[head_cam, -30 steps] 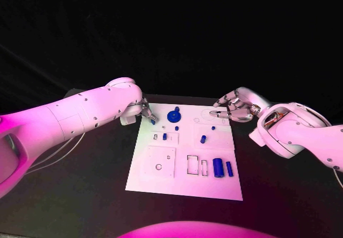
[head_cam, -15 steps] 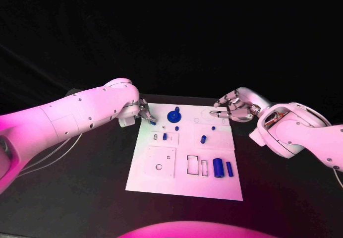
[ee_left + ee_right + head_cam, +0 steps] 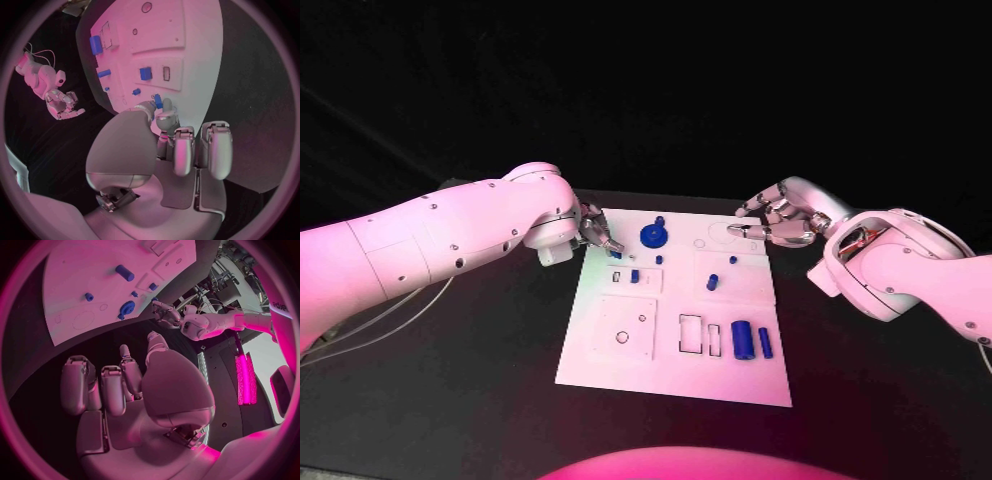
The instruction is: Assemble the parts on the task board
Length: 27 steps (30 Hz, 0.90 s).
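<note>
The left hand (image 3: 596,234) is carrying a small blue part (image 3: 158,102), pinched in its fingertips, inward over the task board's (image 3: 678,370) far-left corner (likely heading for a slot); the right hand (image 3: 779,222) is hovering loosely curled, holding nothing.

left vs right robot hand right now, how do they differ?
The left robot hand pinches a small blue part at its fingertips; the right robot hand holds nothing, fingers loosely curled. The left hand is at the task board's far left corner, over the board; the right hand hovers by the far right corner. Both are silver, on white arms.
</note>
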Available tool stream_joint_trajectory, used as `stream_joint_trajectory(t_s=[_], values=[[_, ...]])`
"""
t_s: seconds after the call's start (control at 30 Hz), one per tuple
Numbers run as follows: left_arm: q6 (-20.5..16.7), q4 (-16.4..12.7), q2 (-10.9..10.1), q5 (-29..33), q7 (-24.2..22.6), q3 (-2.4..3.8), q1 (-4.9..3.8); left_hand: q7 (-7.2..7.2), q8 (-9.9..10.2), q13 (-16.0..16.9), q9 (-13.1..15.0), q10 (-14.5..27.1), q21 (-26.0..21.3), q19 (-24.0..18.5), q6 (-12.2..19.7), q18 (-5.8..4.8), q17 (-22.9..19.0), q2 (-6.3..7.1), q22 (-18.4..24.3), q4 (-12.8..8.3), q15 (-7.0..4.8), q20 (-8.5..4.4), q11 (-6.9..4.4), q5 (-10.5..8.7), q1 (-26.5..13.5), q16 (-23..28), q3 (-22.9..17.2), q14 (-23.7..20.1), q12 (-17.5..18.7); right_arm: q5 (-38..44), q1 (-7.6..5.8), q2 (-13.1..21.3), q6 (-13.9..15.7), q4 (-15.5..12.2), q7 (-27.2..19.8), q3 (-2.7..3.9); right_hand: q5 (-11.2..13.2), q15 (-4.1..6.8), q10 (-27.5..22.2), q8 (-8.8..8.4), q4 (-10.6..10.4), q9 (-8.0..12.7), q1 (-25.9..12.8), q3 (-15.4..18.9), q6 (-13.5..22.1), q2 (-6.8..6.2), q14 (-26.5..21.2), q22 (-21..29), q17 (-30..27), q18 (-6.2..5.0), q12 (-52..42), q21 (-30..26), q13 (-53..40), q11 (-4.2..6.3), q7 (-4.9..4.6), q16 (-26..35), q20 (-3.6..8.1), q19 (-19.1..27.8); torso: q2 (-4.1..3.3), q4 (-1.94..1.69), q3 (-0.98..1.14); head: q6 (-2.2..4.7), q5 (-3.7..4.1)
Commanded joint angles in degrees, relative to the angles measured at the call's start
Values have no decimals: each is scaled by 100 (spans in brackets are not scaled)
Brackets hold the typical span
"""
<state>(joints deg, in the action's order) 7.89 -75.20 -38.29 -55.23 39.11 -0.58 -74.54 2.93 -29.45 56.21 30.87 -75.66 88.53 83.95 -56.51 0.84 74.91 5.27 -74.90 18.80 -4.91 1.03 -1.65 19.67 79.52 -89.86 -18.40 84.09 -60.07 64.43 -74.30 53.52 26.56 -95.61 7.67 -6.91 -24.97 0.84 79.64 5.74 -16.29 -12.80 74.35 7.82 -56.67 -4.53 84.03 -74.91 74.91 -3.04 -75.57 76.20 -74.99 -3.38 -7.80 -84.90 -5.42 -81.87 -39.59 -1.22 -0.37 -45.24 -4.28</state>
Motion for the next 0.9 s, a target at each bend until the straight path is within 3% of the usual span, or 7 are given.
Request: stream_joint_trajectory(t_s=[0.03,0.37,0.7,0.9], values=[[-246,-167,-71,-185,-216,-3,17,-52,-48,12,12,-58,-8,425,-15,-15,1509,90,-1256,-691,19,39,-7,-4,-7,-14,-752,591,-25,39,5,6,-38,-5,-23,0,-27,22,-5,23,-9,-7,-18,31,-30,42,354,-622,482,-46,-2,-38,-88,38,8,31,23,31,-6,-5,-4,-16,-19],[-406,-545,-261,-781,-334,-12,183,-72,-124,85,44,-134,20,458,-35,-27,1509,244,-1303,-770,11,36,-24,-9,-49,-14,-887,591,-117,39,13,7,-37,-4,-33,0,-27,22,-5,23,-9,-7,-18,31,-30,42,354,-622,482,-46,-2,-38,-88,38,8,31,23,31,-10,1,-8,-46,-47],[-476,-684,-326,-1001,-247,-12,364,-87,-166,155,58,-194,50,493,-57,-41,1509,320,-1353,-814,2,33,-37,-14,-71,-14,-952,591,-193,39,21,14,-34,-5,-43,0,-37,23,-8,24,-10,-8,-19,37,-31,45,352,-616,473,-49,2,-49,-84,38,9,36,23,36,-11,9,-7,-66,-45],[-492,-716,-330,-1067,-196,-12,427,-90,-174,158,60,-202,56,499,-63,-43,1509,328,-1362,-817,0,33,-39,-16,-79,-14,-964,591,-198,39,23,21,-35,-8,-44,0,-37,23,-8,24,-10,-8,-19,37,-31,45,352,-616,473,-49,2,-49,-84,38,9,36,23,36,-14,8,-4,-72,-47]])
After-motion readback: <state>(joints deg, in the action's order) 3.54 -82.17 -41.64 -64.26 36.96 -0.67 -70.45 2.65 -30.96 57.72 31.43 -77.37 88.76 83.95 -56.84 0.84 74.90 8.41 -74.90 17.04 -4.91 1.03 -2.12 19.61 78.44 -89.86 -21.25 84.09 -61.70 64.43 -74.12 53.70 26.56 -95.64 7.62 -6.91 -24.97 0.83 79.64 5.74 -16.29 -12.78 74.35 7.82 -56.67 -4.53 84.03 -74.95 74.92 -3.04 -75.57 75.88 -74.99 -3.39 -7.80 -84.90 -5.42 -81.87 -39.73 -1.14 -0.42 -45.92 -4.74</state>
